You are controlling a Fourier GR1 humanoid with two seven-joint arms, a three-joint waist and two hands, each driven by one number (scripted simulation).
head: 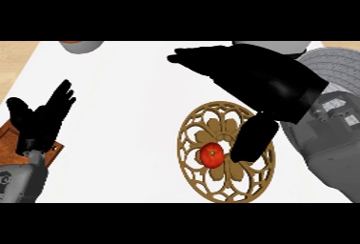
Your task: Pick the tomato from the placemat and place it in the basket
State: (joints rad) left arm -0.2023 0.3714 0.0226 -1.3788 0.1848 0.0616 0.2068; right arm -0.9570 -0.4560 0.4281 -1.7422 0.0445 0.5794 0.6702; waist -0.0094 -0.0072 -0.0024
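The white worktop (pixel 134 109) fills the frame, with wood showing at the upper left edge. The tomato (pixel 212 154) sits centre-low on the golden openwork placemat (pixel 204 186). My right hand (pixel 246 76) spreads open above it, thumb beside the tomato; my left hand (pixel 42 119) rests open at left.

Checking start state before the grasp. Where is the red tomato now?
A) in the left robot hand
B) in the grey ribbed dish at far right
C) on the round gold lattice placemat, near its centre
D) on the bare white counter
C: the red tomato lies near the centre of the round gold lattice placemat, with the thumb of the right robot hand just beside it and the fingers extended.
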